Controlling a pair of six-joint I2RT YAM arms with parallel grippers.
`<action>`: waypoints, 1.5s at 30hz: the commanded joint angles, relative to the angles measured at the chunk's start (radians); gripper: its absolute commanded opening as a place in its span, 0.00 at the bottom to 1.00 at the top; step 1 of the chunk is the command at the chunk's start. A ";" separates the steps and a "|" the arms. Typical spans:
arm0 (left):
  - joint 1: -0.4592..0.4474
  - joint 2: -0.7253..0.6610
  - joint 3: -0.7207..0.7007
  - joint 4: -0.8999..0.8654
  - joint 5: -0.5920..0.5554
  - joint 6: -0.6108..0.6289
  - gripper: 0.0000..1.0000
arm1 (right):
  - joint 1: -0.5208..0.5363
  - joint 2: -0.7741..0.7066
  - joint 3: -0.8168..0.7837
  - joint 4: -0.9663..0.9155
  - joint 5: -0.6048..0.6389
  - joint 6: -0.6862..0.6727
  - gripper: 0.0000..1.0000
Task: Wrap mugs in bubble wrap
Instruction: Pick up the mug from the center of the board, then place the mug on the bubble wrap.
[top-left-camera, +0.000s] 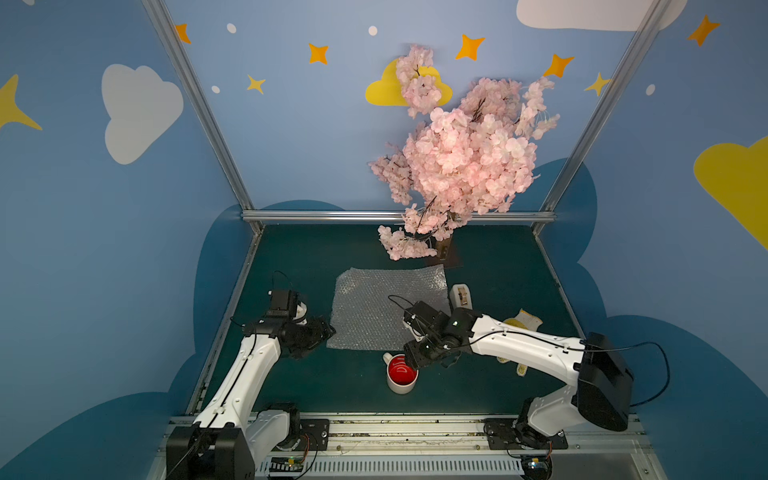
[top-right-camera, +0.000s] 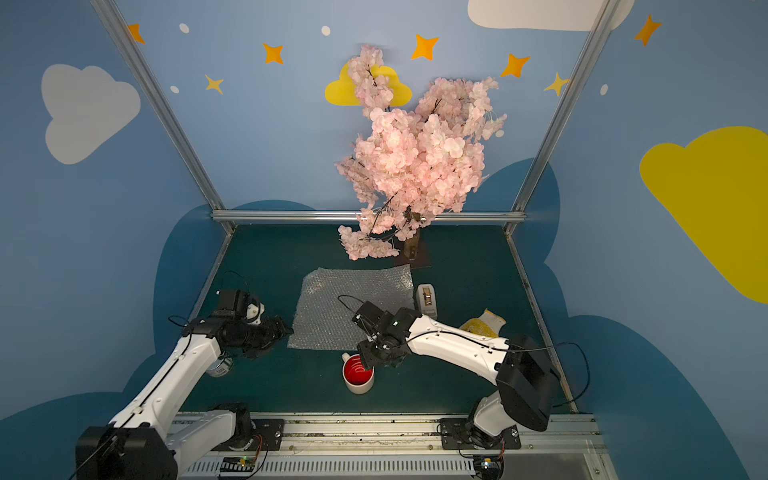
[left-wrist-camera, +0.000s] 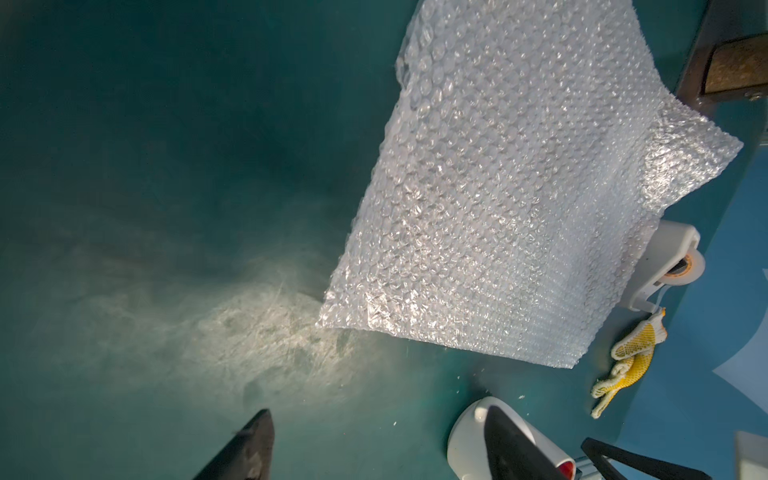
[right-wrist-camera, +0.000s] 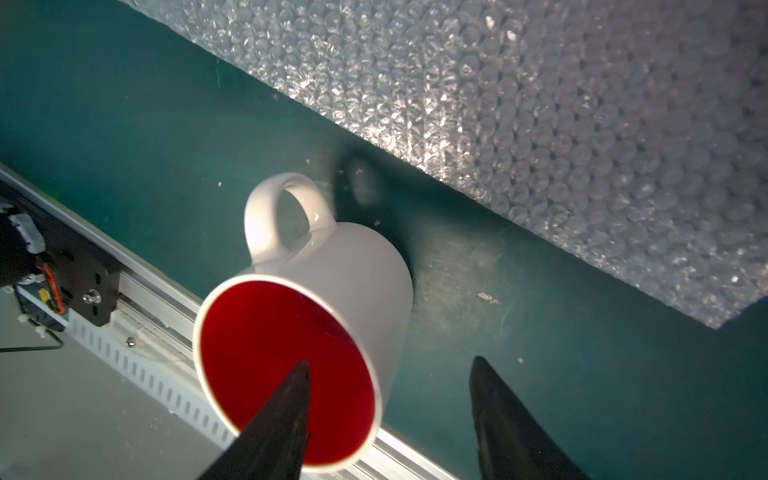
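Note:
The mug (top-left-camera: 402, 379) (top-right-camera: 357, 376) (right-wrist-camera: 332, 270), cream-white outside and red inside, stands upright on the green mat just in front of the bubble wrap (top-left-camera: 374, 307) (top-right-camera: 332, 307) (left-wrist-camera: 519, 208) (right-wrist-camera: 540, 124), which lies flat. My right gripper (top-left-camera: 415, 368) (top-right-camera: 368, 366) (right-wrist-camera: 390, 365) is closing and straddles the mug's right rim: one finger is over the red inside, the other outside the wall, with a gap to it. My left gripper (top-left-camera: 328, 330) (top-right-camera: 284, 328) (left-wrist-camera: 378, 415) is open and holds nothing, low at the wrap's near left corner. The mug (left-wrist-camera: 467, 440) shows behind one left finger.
A cream tape dispenser (top-left-camera: 460, 296) (top-right-camera: 427, 297) (left-wrist-camera: 665, 266) stands at the wrap's right edge. A yellow-and-white glove (top-left-camera: 521, 322) (top-right-camera: 484, 324) (left-wrist-camera: 627, 365) lies further right. A pink blossom tree (top-left-camera: 457, 166) stands at the back. A metal rail (top-left-camera: 395, 432) runs along the front.

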 joint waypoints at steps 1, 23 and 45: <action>-0.025 -0.007 -0.044 0.071 -0.020 -0.094 0.76 | 0.019 0.044 0.046 -0.022 0.033 0.025 0.51; -0.089 0.170 -0.092 0.262 -0.084 -0.206 0.70 | -0.065 0.246 0.523 -0.340 0.198 -0.135 0.00; -0.124 0.277 -0.109 0.366 -0.121 -0.249 0.47 | -0.230 0.737 1.059 -0.436 0.177 -0.277 0.00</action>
